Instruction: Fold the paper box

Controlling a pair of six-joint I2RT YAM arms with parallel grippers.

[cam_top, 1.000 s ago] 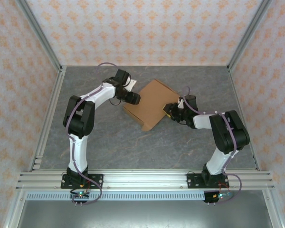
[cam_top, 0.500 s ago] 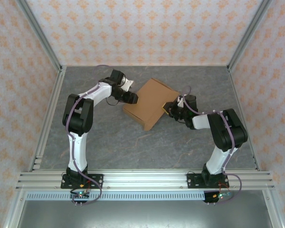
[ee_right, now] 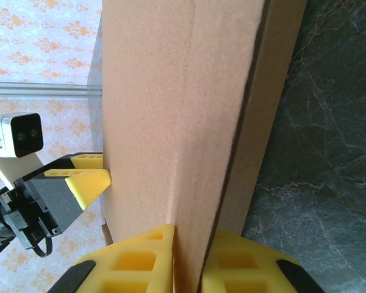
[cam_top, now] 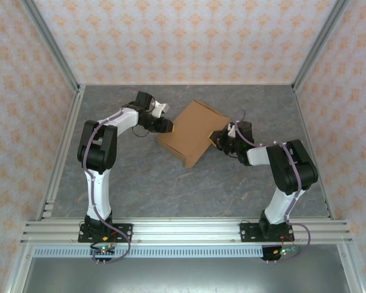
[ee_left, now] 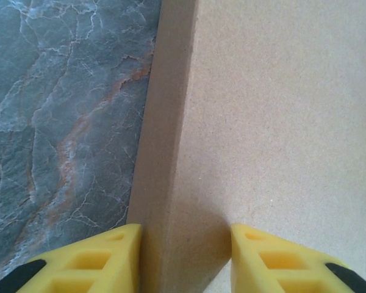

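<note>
Right gripper (ee_right: 189, 241) is clamping the paper box (cam_top: 192, 131) by one edge, while the left gripper (ee_left: 186, 244) is straddling the opposite edge, with its grip unclear.

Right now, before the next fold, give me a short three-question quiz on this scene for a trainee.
1. True or false: the paper box lies on the table between the two arms.
2. The right gripper is: A) open and clear of the box, B) shut on a cardboard edge of the box, C) holding a cup.
3. What colour are the fingers of the left gripper?

Key: 1 true; 2 B; 3 yellow.
</note>
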